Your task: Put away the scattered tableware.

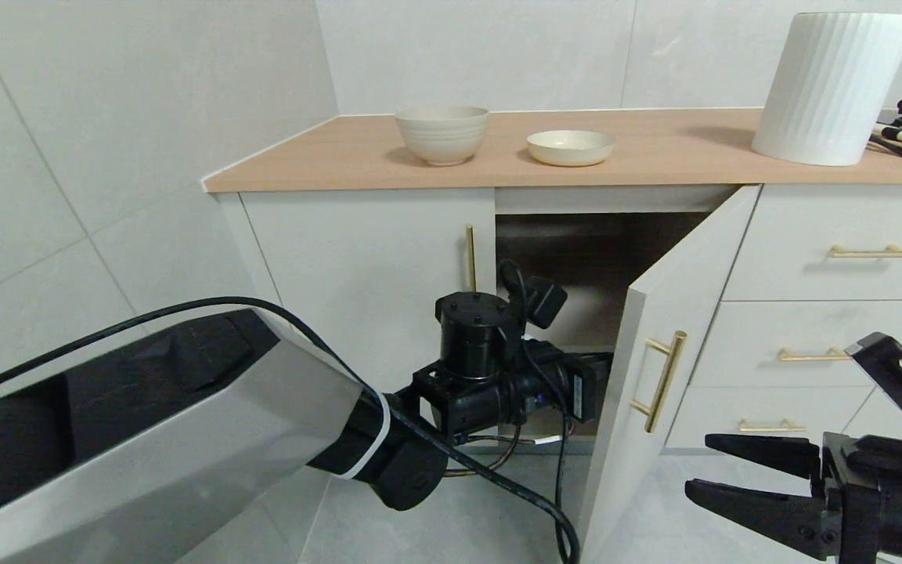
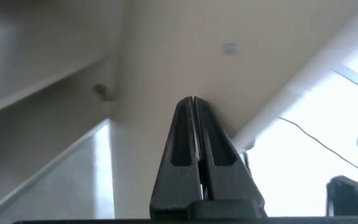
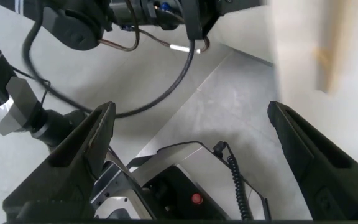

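Evidently nothing is stowed yet: the bowl [image 1: 441, 135] and shallow dish [image 1: 571, 147] sit on the bench [image 1: 670, 149] above the open cabinet door [image 1: 674, 258], the left gripper [image 2: 193, 102] is inside the cabinet [image 1: 592, 251] with fingers together, and the right gripper [image 1: 700, 466] hangs empty, fingers apart.

The right hand [image 3: 191, 112] hangs over the tiled floor [image 3: 229, 106], fingers spread wide. Farther off are the left arm [image 3: 135, 12], its black cable [image 3: 185, 68], and a cabinet door [image 3: 297, 37] with a brass handle [image 3: 331, 50].
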Robot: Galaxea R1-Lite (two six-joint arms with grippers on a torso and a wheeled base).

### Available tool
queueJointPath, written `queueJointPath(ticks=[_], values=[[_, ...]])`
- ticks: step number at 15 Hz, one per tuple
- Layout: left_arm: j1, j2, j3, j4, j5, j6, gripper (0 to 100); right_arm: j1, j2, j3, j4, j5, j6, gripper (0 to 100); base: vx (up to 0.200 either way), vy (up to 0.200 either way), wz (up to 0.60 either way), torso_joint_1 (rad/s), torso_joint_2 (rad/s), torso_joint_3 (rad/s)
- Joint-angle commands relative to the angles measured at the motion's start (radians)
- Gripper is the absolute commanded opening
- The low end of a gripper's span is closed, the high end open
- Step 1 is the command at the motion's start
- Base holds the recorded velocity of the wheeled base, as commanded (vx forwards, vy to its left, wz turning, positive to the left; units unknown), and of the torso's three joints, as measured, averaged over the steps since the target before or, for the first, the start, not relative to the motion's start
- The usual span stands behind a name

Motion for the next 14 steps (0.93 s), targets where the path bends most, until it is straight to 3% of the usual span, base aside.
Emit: queueJointPath(ticks=[1, 7, 10, 12, 14], values=[[0.005, 0.007, -0.011, 0.004, 0.003, -0.001, 0, 0.000, 0.002, 0.000, 0.000, 0.000, 0.000, 100, 0.000, 0.000, 0.00, 0.000, 0.00, 0.000], [-0.001, 0.022, -0.071, 0.077, 0.004, -0.001, 0, 0.031, -0.008, 0.000, 0.000, -0.001, 0.000, 100, 0.000, 0.000, 0.00, 0.000, 0.00, 0.000], [-0.090, -0.007, -0.078, 0.103, 0.006, 0.004, 0, 0.065, -0.063, 0.002, 0.004, -0.001, 0.002, 100, 0.000, 0.000, 0.00, 0.000, 0.00, 0.000], [-0.172, -0.085, 0.008, 0.100, 0.004, 0.016, 0, 0.109, -0.130, 0.008, 0.041, 0.003, 0.003, 100, 0.000, 0.000, 0.00, 0.000, 0.00, 0.000], [-0.178, -0.201, 0.150, 0.092, -0.032, 0.021, 0, 0.169, -0.189, 0.003, 0.080, 0.003, 0.003, 100, 0.000, 0.000, 0.00, 0.000, 0.00, 0.000]])
